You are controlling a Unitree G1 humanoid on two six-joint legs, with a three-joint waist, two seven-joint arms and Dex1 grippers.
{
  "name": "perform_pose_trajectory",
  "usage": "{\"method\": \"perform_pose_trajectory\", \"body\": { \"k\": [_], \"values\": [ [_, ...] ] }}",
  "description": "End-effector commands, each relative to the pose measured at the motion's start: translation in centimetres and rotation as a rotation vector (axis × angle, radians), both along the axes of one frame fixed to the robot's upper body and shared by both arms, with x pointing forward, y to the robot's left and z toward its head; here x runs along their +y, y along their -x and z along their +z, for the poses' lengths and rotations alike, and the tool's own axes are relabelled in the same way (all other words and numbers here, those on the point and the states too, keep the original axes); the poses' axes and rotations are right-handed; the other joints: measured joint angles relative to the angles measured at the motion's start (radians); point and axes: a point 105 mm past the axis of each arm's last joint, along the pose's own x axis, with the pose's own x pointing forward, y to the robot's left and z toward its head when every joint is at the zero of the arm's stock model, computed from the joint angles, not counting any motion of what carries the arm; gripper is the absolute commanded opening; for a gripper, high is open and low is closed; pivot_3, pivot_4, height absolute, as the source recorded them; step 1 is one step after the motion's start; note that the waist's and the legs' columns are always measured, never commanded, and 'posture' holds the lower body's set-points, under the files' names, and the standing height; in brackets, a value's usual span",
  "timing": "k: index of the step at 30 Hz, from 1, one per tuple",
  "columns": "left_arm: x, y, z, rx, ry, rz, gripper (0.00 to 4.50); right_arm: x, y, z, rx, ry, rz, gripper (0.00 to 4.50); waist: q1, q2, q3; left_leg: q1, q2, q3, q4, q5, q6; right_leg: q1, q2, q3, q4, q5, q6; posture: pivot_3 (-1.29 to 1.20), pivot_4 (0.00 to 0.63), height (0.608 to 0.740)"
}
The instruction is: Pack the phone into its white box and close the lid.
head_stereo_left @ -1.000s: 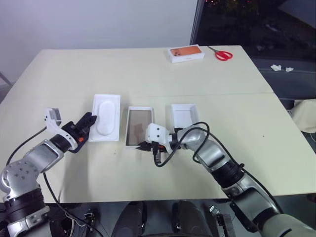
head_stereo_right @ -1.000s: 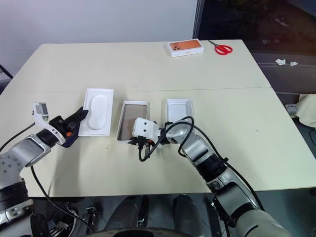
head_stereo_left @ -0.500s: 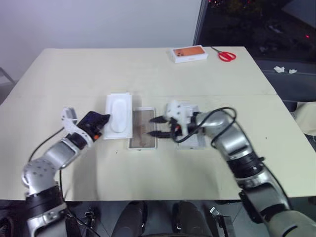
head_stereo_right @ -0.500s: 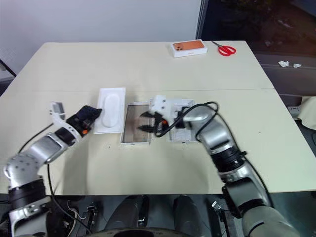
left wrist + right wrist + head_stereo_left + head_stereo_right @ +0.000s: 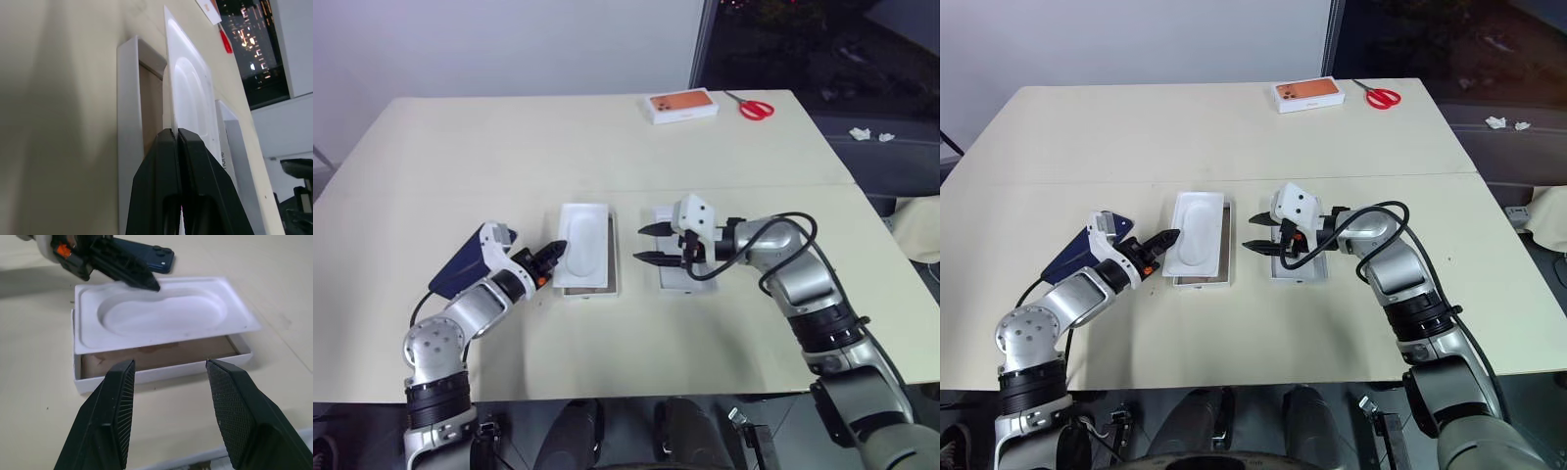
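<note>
White tray [image 5: 1191, 238] pinched at its edge by the closed left gripper [image 5: 1161, 241], half over the box [image 5: 1203, 280]. Right gripper [image 5: 1259, 233] open, empty. Phone [image 5: 1065, 257] on table, left. Lower tray level, square with walls.

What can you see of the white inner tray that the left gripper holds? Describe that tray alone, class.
The white inner tray is a thin, flat rectangle, seemingly moulded plastic or card, with a shallow rounded oblong recess and a raised rim. The left gripper is shut on one edge of it and holds it tilted over the white box, whose brown floor shows beneath. It is not seated in the box. Nothing lies in its recess.
</note>
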Motion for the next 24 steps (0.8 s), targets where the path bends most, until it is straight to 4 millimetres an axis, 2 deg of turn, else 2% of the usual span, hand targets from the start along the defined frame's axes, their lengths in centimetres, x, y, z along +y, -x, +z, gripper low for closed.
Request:
{"method": "perform_pose_trajectory", "body": {
  "k": [1,3,4,5,6,15,19,22,24],
  "values": [
    [-0.2,0.0,1.2,-0.052,-0.017,-0.009,0.31,0.2,-0.3,1.2,-0.052,-0.014,0.005,2.44,0.001,0.000,0.000,0.000,0.000,0.000,0.000,0.000,0.000,0.000,0.000,0.000,0.000,0.000,0.000,0.00,0.150,0.740],
    [-0.4,0.0,1.2,-0.053,-0.029,-0.017,0.96,0.2,-0.4,1.2,-0.056,-0.012,0.004,2.47,0.001,0.000,0.000,0.000,0.000,0.000,0.000,0.000,0.000,0.000,0.000,0.000,0.000,0.000,0.000,0.00,0.150,0.740],
    [-0.4,0.1,1.3,-0.059,-0.038,-0.022,1.59,0.2,-0.4,1.1,-0.057,-0.010,0.004,2.47,0.001,0.000,0.000,0.000,0.000,0.000,0.000,0.000,0.000,0.000,0.000,0.000,0.000,0.000,0.000,0.00,0.150,0.740],
    [-0.4,0.1,1.4,-0.064,-0.043,-0.025,1.92,0.3,-0.4,1.1,-0.057,-0.009,0.005,2.47,0.001,0.000,0.000,0.000,0.000,0.000,0.000,0.000,0.000,0.000,0.000,0.000,0.000,0.000,0.000,0.00,0.150,0.740],
    [-0.4,0.2,1.5,-0.068,-0.045,-0.030,2.44,0.3,-0.4,1.0,-0.057,-0.009,0.005,2.47,0.000,0.000,0.000,0.000,0.000,0.000,0.000,0.000,0.000,0.000,0.000,0.000,0.000,0.000,0.000,0.00,0.150,0.740],
    [-0.1,0.8,2.4,-0.100,-0.053,-0.058,2.44,1.3,-0.3,1.0,-0.057,-0.023,0.020,2.47,-0.001,0.000,0.000,0.000,0.000,0.000,0.000,0.000,-0.001,0.000,0.000,0.000,0.000,0.000,0.000,0.00,0.150,0.740],
    [2.1,0.9,4.0,-0.233,-0.261,-0.046,2.44,3.5,-1.0,1.9,-0.057,-0.078,-0.014,2.47,-0.009,0.000,0.001,0.000,0.000,0.000,-0.001,0.004,-0.006,-0.001,0.001,0.001,0.000,0.000,0.000,0.00,0.150,0.740],
    [4.1,0.9,5.5,-0.364,-0.367,-0.016,2.49,5.6,-1.3,1.7,-0.069,-0.079,-0.036,1.56,-0.004,0.000,0.001,0.000,0.001,0.000,-0.003,0.004,-0.007,-0.002,0.001,0.000,0.000,0.000,0.000,0.00,0.150,0.740],
    [5.4,1.0,6.1,-0.430,-0.409,0.008,2.49,7.1,-1.2,1.4,-0.101,-0.062,-0.031,0.57,-0.004,0.000,0.001,0.000,0.001,0.000,-0.003,0.004,-0.007,-0.002,0.001,0.000,0.000,0.000,-0.001,0.00,0.150,0.740]
  ]
}}
